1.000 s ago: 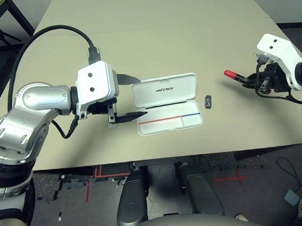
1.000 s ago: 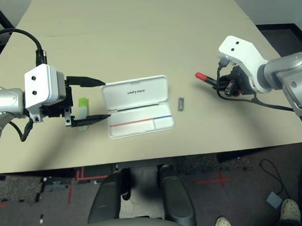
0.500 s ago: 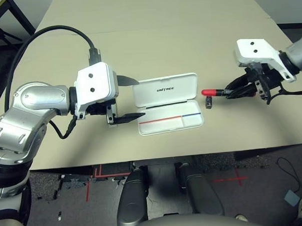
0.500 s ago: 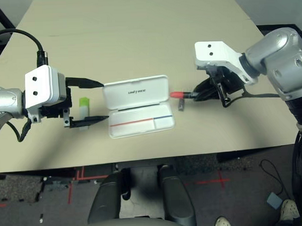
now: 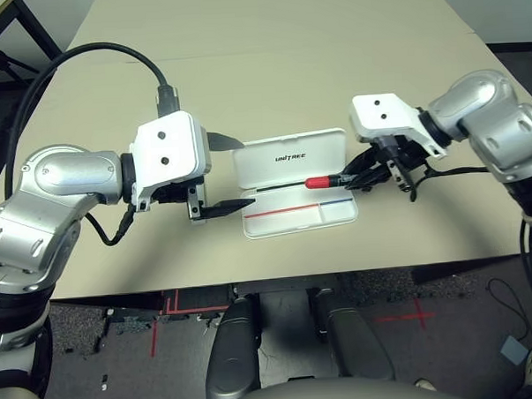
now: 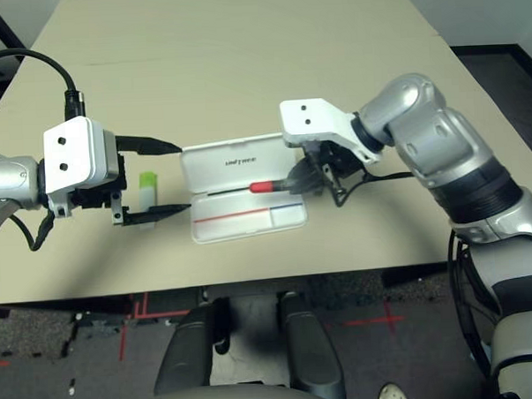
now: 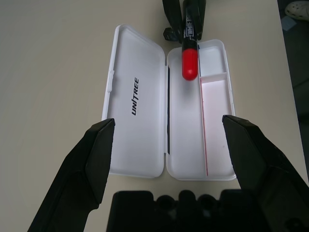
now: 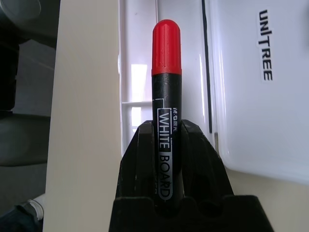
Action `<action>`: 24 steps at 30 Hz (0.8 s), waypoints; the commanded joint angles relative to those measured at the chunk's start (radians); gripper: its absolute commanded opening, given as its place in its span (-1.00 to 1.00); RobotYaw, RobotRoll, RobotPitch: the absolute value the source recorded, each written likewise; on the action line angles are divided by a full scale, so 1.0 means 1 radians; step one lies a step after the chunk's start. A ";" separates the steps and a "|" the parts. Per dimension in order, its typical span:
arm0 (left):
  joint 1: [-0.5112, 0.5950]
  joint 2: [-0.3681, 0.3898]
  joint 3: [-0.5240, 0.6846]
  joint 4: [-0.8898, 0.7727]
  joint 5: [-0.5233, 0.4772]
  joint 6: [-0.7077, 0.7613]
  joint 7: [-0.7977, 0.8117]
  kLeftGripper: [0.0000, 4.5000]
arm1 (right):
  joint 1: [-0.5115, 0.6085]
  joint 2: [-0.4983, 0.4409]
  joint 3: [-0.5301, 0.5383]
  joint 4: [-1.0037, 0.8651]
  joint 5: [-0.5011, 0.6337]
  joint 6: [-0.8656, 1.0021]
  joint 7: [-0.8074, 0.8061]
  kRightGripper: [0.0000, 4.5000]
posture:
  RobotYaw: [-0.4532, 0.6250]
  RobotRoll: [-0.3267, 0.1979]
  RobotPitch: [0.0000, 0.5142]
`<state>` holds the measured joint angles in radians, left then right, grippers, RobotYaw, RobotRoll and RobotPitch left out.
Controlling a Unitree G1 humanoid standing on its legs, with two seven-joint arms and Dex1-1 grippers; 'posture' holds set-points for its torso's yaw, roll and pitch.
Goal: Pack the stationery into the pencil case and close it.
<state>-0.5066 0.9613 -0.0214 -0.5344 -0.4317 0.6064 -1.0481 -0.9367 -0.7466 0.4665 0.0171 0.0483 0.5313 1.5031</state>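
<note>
The pencil case [image 5: 294, 184] lies open on the table [image 5: 269, 67], near the front edge, in the middle between the two arms. Its tray is on the near side, with a thin red and blue line inside, and its lid lies flat behind it with the word "UNITREE" on it.

The right gripper [image 5: 360, 173] is pressed together on the black body of the marker [image 5: 325, 181]. The marker's red cap points to the left and hangs over the right part of the tray, close to the hinge; I cannot tell if it touches the case.

The left gripper [image 5: 227, 174] is at the left end of the case, with its fingers [image 7: 99, 154] spread wide and nothing between them. It points toward the case.

Just to the left of the case, partly hidden behind the left gripper, a pale bar with a green end [image 6: 147, 188] lies on the table.
</note>
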 commanded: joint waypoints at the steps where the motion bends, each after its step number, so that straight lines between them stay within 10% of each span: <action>1: 0.009 0.013 -0.014 -0.024 0.011 0.007 0.007 1.00 | -0.011 0.033 0.029 0.033 -0.046 -0.048 -0.035 -0.78 | -0.03 0.25 -0.29; 19: 0.046 0.025 -0.008 -0.041 0.018 0.003 0.027 1.00 | 0.025 0.199 0.056 0.144 -0.120 -0.162 -0.112 -0.78 | -0.01 0.25 -0.29; 24: 0.047 0.027 -0.008 -0.038 0.016 0.002 0.027 1.00 | 0.029 0.213 0.040 0.153 -0.123 -0.176 -0.133 -0.01 | -0.01 0.25 -0.28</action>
<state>-0.4655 0.9737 -0.0207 -0.5472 -0.4262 0.6088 -1.0213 -0.9201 -0.5358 0.5029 0.1623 -0.0652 0.3669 1.3753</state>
